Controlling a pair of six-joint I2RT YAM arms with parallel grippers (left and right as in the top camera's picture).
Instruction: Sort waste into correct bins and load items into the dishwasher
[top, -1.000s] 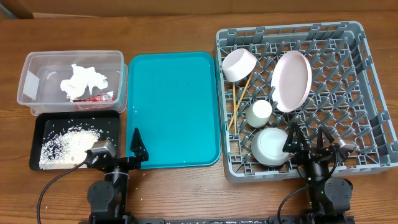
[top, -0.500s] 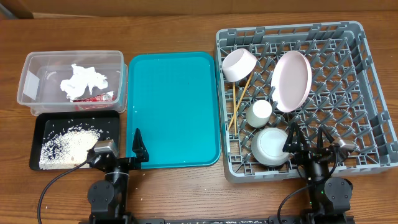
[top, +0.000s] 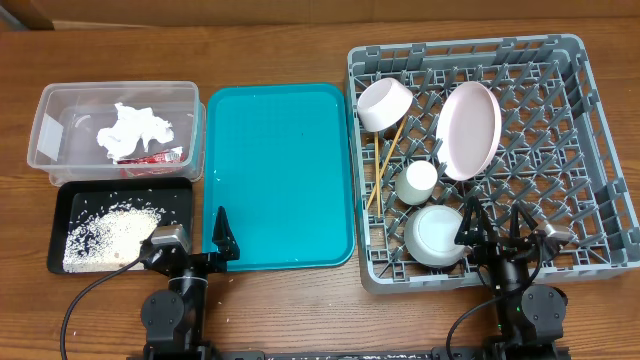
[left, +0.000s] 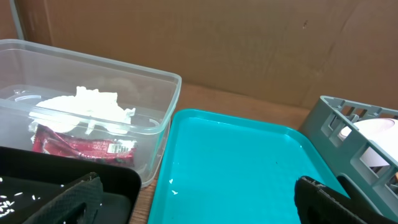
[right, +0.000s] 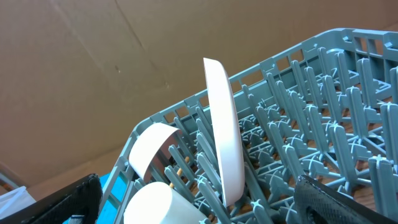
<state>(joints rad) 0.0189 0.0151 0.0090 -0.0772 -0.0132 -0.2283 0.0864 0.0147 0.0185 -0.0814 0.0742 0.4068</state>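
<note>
The left gripper (top: 190, 248) and right gripper (top: 493, 232) are sitting at the near edge, jaws wide apart and empty, while the napkin (top: 132, 128) and wrapper (top: 155, 157) are lying in the far-left tub (top: 45, 112) and the pink plate (top: 470, 130) is standing in the right-hand rack (top: 600, 120).

Black arms (top: 185, 288), pointed black fingers (top: 221, 233), black cables (top: 70, 308)

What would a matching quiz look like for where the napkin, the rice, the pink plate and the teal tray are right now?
Things:
1. napkin
2. rice
3. pink plate
4. teal tray

Places:
A. on edge among the pegs of the grey rack
B. in the black tray
C. flat on the table, left of the grey rack
D. in the clear tub

Pairs: 1-D, 2-B, 3-A, 4-C
</note>
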